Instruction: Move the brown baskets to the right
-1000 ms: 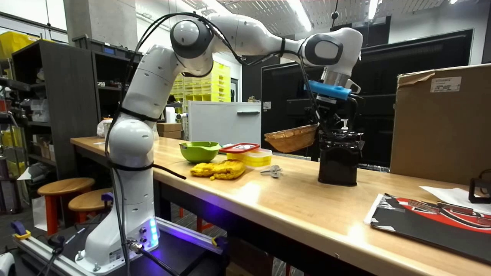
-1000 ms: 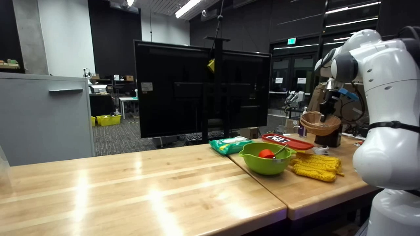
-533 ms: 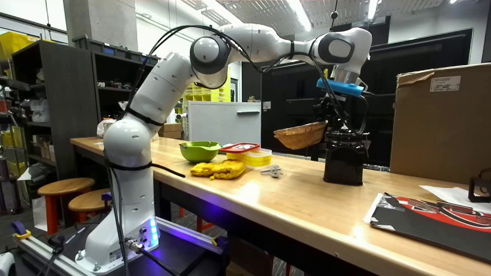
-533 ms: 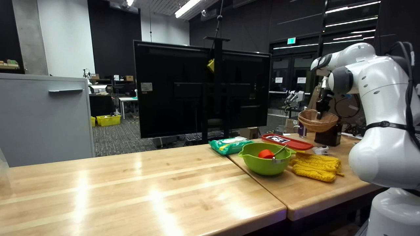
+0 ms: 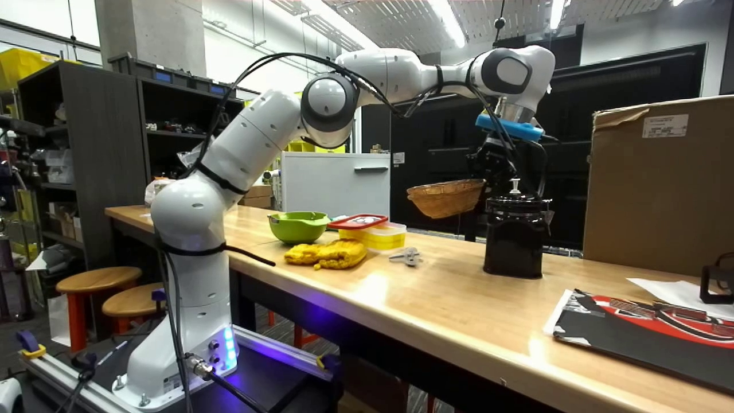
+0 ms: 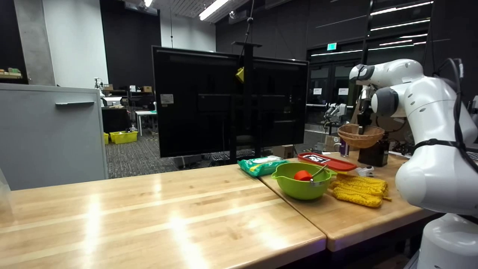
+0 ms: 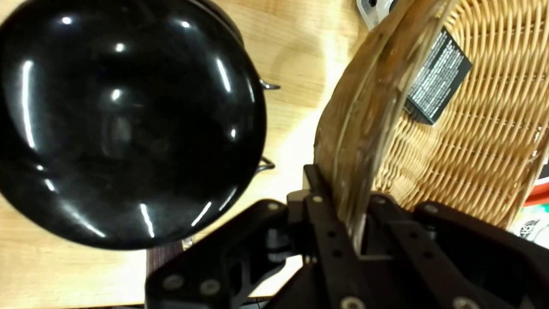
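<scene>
The brown baskets hang in the air above the table, slightly tilted in an exterior view; they also show in an exterior view (image 6: 359, 142) and at the right of the wrist view (image 7: 484, 133), with a dark label inside. My gripper (image 7: 349, 201) is shut on the baskets' rims, one finger outside the walls and one inside. In an exterior view the gripper (image 5: 487, 172) is above and just beside the black canister, and its fingertips are largely hidden behind the rims. It also shows in an exterior view (image 6: 361, 129). Two baskets, one nested in the other, are in view.
A black canister (image 5: 513, 244) with wire clips stands beside the gripper. A cardboard box (image 5: 659, 189) and a black-red board (image 5: 648, 332) lie farther right. A green bowl (image 5: 299, 227), yellow knit cloth (image 5: 330, 254), red-lidded container (image 5: 375, 234) and grey tool (image 5: 408, 256) lie left.
My gripper, holding the baskets, has moved right in an exterior view and then risen a little. The baskets hang more level. The black canister has shifted slightly right.
</scene>
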Motion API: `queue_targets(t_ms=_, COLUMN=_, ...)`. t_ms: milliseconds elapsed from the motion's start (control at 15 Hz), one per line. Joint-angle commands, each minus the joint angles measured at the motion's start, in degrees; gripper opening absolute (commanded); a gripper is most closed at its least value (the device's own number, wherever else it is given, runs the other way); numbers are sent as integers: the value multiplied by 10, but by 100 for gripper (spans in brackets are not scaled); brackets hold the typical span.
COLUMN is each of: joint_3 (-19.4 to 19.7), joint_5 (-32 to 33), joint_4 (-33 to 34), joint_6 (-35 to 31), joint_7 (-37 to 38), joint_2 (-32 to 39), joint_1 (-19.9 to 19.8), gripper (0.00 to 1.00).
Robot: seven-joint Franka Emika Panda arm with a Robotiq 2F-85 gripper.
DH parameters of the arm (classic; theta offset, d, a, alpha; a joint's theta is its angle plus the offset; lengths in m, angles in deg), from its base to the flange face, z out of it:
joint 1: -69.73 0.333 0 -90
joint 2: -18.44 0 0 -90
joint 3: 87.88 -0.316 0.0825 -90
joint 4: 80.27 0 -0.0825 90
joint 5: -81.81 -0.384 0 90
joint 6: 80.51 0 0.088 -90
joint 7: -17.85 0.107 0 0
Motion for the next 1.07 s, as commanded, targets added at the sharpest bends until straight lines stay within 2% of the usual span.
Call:
queue_targets(t_ms=0, joint_3=-58, joint_5=23, joint_4=78, joint_6=43, joint_7=0, joint_2=31, joint_1=-40, gripper=3)
queue_targets(t_ms=200, joint_3=-88, joint_5=38, joint_4=120, joint_6=50, joint_7=-25, joint_2=51, joint_1=-56, gripper=3)
queue_targets(t_ms=267, joint_3=-71, joint_5=31, joint_4=111, joint_6=43, joint_7=-44, joint_2=47, joint_1=-47, gripper=3)
queue_targets(t_ms=533, joint_3=-74, joint_5=37, joint_4=128, joint_6=38, joint_7=-104, joint_2=57, joint_1=-49, gripper=3)
queue_targets(t_ms=600, joint_3=-81, joint_5=32, joint_4=76, joint_6=20, joint_7=-60, joint_2=17, joint_1=7, gripper=3)
queue_targets(t_ms=733, joint_3=-89, joint_5=36, joint_4=76, joint_6=22, joint_7=-71, joint_2=11, joint_1=27, gripper=3)
queue_targets(t_ms=1000, joint_3=-96, joint_5=41, joint_4=65, joint_6=13, joint_7=-43, joint_2=-2, joint_1=111, gripper=3)
